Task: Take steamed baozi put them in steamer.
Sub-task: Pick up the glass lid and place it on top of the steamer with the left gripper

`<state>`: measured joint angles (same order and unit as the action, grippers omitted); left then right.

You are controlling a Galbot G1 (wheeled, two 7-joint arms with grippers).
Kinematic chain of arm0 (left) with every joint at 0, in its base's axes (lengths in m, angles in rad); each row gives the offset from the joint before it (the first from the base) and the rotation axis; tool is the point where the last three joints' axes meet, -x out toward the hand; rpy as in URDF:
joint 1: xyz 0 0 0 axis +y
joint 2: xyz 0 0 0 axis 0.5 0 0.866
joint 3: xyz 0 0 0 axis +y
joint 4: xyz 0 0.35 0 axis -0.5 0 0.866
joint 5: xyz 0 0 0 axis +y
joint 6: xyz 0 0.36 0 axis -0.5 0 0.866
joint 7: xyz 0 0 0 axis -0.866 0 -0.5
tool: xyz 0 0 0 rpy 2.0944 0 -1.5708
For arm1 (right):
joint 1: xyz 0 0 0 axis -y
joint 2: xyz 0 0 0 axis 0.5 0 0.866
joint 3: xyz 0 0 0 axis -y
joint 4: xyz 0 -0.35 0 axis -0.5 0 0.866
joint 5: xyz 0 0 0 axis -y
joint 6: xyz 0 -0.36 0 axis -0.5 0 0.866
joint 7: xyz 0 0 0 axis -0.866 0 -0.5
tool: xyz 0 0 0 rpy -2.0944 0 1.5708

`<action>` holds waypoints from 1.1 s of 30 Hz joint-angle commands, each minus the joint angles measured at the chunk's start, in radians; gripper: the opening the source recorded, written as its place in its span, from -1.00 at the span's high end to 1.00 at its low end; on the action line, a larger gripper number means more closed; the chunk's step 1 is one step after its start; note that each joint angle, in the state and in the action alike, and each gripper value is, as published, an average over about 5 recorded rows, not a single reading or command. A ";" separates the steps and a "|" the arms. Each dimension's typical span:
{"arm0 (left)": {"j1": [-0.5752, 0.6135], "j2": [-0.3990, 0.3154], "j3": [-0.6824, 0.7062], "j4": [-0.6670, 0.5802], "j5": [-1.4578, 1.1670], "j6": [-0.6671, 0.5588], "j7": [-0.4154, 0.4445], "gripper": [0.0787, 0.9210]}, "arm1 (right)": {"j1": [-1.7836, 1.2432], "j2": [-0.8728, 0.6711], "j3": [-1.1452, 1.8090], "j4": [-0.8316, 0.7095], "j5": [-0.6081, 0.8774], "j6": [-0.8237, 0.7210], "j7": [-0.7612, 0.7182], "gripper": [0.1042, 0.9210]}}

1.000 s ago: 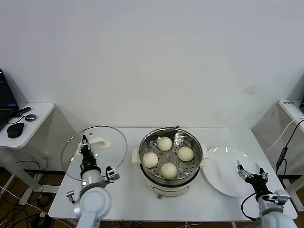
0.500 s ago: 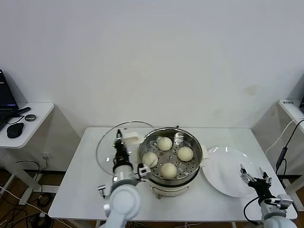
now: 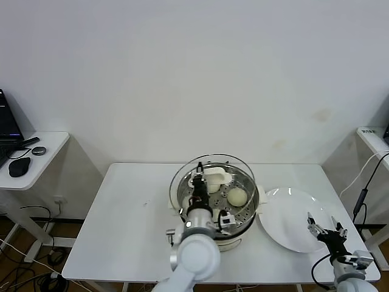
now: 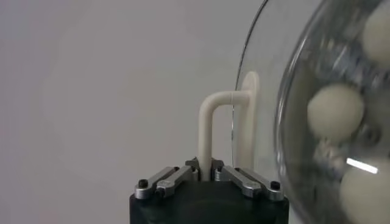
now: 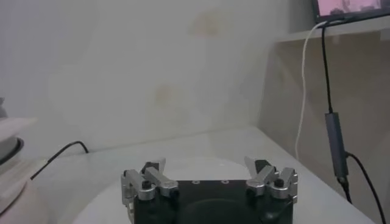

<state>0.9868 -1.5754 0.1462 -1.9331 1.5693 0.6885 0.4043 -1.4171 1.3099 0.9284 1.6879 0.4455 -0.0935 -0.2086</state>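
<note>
The left gripper (image 3: pixel 197 182) is clamped tight on the white handle (image 4: pixel 210 131) of the glass lid (image 3: pixel 209 182), and that lid hangs right over the steamer (image 3: pixel 252 210) — tilted, its near edge low, not seated on the rim. Through the glass the baozi (image 3: pixel 237 196) sit on the perforated tray inside the pot; one shows clear in the head view, and the left wrist view shows three pale domes behind the glass. So the buns look to be in place already, and what remains, I'd say, is closing up.

Here's the relation that matters: the steamer lies directly beneath the lid the left gripper is holding, so the coming move calls for levelling the disc and lowering it until the edge meets the steel rim all round. The left arm is the one on the job.

The right gripper (image 3: pixel 328 230) waits well off to the robot's right, fingers spread and empty, at the near edge of the white plate (image 3: pixel 285 213) on the desk (image 3: pixel 121 213) — out of the play.
</note>
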 commanded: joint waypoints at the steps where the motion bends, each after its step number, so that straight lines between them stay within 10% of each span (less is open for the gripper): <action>1: -0.062 -0.027 0.077 0.146 -0.019 0.005 -0.084 0.79 | 0.001 0.000 0.002 -0.005 -0.002 0.003 -0.001 -0.76; 33: -0.043 -0.024 0.059 0.247 0.058 0.003 -0.131 0.79 | 0.011 0.013 -0.008 -0.013 -0.015 0.006 -0.003 -0.76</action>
<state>0.9436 -1.5991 0.2050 -1.7043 1.6192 0.6912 0.2807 -1.4069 1.3221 0.9207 1.6753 0.4314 -0.0890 -0.2111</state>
